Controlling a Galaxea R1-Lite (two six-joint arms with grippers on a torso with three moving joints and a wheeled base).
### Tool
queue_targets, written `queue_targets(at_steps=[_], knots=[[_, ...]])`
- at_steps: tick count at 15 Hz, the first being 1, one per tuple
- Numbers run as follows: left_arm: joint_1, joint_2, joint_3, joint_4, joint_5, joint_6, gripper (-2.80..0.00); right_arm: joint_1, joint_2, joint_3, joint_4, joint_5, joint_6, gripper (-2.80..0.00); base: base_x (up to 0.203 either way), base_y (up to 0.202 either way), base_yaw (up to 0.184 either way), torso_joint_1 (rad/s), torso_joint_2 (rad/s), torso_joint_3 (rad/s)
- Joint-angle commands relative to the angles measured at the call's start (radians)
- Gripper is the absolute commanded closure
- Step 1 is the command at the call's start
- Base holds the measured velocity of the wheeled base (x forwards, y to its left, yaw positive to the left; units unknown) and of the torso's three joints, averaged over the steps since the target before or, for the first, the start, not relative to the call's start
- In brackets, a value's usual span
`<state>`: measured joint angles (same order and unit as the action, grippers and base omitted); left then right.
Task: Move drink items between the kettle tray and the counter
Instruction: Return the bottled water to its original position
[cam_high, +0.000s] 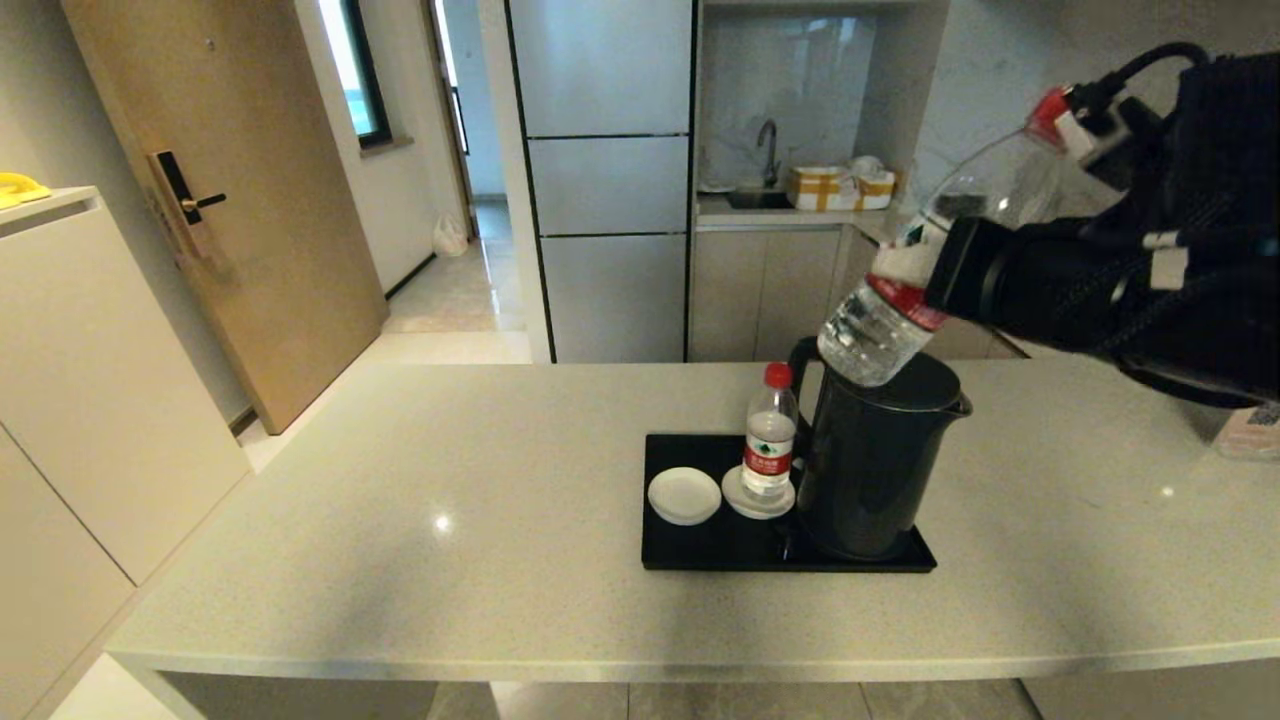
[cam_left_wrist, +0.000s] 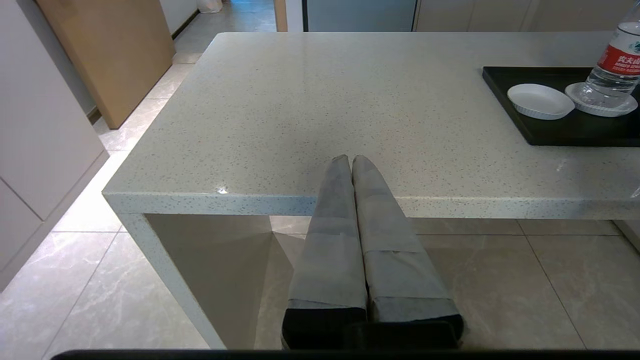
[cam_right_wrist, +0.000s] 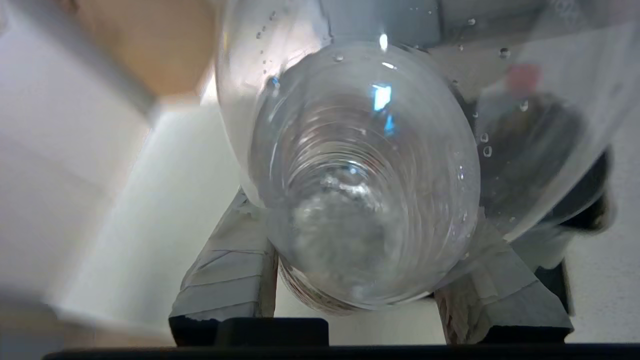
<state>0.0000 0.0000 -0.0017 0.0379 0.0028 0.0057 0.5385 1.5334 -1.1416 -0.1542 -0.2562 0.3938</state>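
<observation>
Right gripper (cam_high: 945, 275) clamping tilted bottle (cam_high: 880, 335) above kettle (cam_high: 870, 470); I'm fearing slip onto lid; left gripper (cam_left_wrist: 351, 161) closed, idling off counter (cam_high: 450, 480) front edge

Right pincer (cam_high: 935, 275) raised high, clamped on its load; left pincer (cam_left_wrist: 351, 162) low, fingers pressed together.

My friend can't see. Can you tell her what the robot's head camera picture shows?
The right gripper holds a tilted water bottle in the air above a black kettle. A second bottle stands on a white coaster on the black tray, beside an empty coaster.
</observation>
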Motion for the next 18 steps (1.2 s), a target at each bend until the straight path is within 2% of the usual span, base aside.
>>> queue_targets(at_steps=[1,4,6,8,18], knots=[[0.000,0.000,0.000,0.000,0.000,0.000,0.00,0.067,0.037,0.082,-0.042,-0.007,-0.090,0.00,0.000,0.000,0.000,0.000,0.00,0.000],[0.000,0.000,0.000,0.000,0.000,0.000,0.00,0.096,0.141,0.137,-0.171,0.003,-0.172,0.00,0.000,0.000,0.000,0.000,0.00,0.000],[0.000,0.000,0.000,0.000,0.000,0.000,0.00,0.115,0.240,0.177,-0.359,0.005,-0.213,0.00,0.000,0.000,0.000,0.000,0.00,0.000],[0.002,0.000,0.000,-0.001,0.000,0.000,0.00,0.136,0.328,0.195,-0.457,0.001,-0.250,0.00,0.000,0.000,0.000,0.000,0.00,0.000],[0.000,0.000,0.000,0.000,0.000,0.000,0.00,0.160,0.677,-0.011,-0.458,-0.030,-0.310,0.00,0.000,0.000,0.000,0.000,0.00,0.000]])
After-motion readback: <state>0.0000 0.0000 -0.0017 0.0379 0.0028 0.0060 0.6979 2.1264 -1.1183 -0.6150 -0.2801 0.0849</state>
